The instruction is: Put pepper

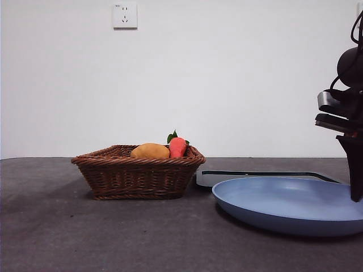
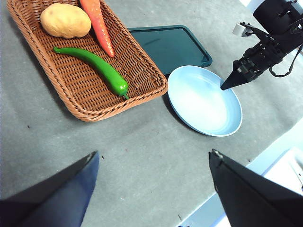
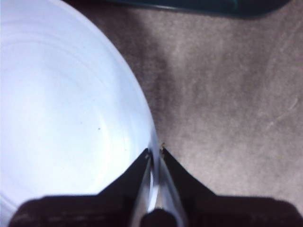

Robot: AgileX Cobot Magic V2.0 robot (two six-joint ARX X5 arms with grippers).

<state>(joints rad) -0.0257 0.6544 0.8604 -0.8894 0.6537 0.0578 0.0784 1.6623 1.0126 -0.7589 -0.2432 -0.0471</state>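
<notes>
The pepper [image 2: 97, 67] lies in the wicker basket [image 2: 142, 92] beside a potato [image 2: 65, 20] and a carrot [image 2: 98, 24], untouched. The right gripper [image 3: 154, 151] is down at the blue plate [image 3: 57, 109], its fingers narrowed on the plate's rim, apparently pinching it. The left gripper [image 2: 154, 158] hovers above the bench [image 2: 132, 142], well apart from the basket, fingers wide. A dark green tray [image 2: 170, 45] sits behind the plate.

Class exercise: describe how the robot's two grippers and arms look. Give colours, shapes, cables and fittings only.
The left gripper has two broad, matt black jaws tapering to pointed tips. The right gripper has slim black jaws, wedge-shaped. Its arm is black, with a rounded joint, a grey metal bracket, a small white block and looping black cables.
</notes>
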